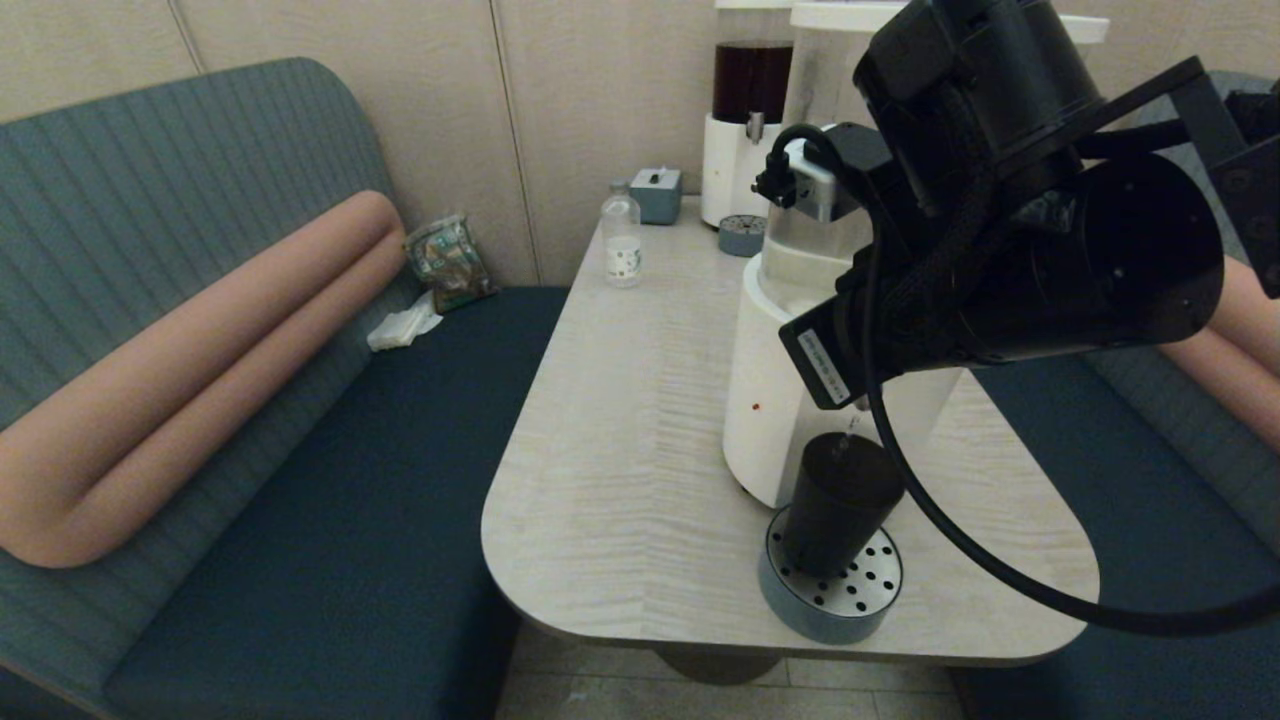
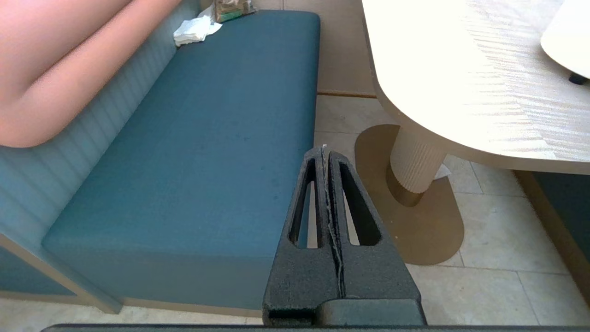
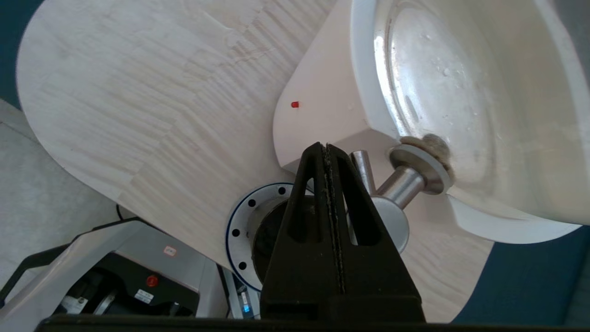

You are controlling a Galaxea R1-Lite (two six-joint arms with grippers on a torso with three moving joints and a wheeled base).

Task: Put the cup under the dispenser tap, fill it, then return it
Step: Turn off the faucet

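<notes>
The black cup (image 1: pixel 840 500) stands upright on the round perforated drip tray (image 1: pixel 830 615), close against the white base of the big dispenser (image 1: pixel 765 400). My right arm (image 1: pixel 1000 220) reaches over it and hides most of the tap in the head view. In the right wrist view the right gripper (image 3: pixel 326 146) is shut with nothing between its fingers, its tips right beside the steel tap (image 3: pixel 405 186) and its small lever (image 3: pixel 364 168). The cup's dark mouth (image 3: pixel 267 230) shows below, partly hidden by the fingers. The left gripper (image 2: pixel 324 150) is shut and parked low beside the table.
A clear bottle (image 1: pixel 621 240), a grey box (image 1: pixel 656 193) and the smaller dark-liquid dispenser (image 1: pixel 750 130) stand at the table's far end. Blue benches (image 1: pixel 400 450) flank the table. The drip tray sits near the table's front edge (image 1: pixel 700 625).
</notes>
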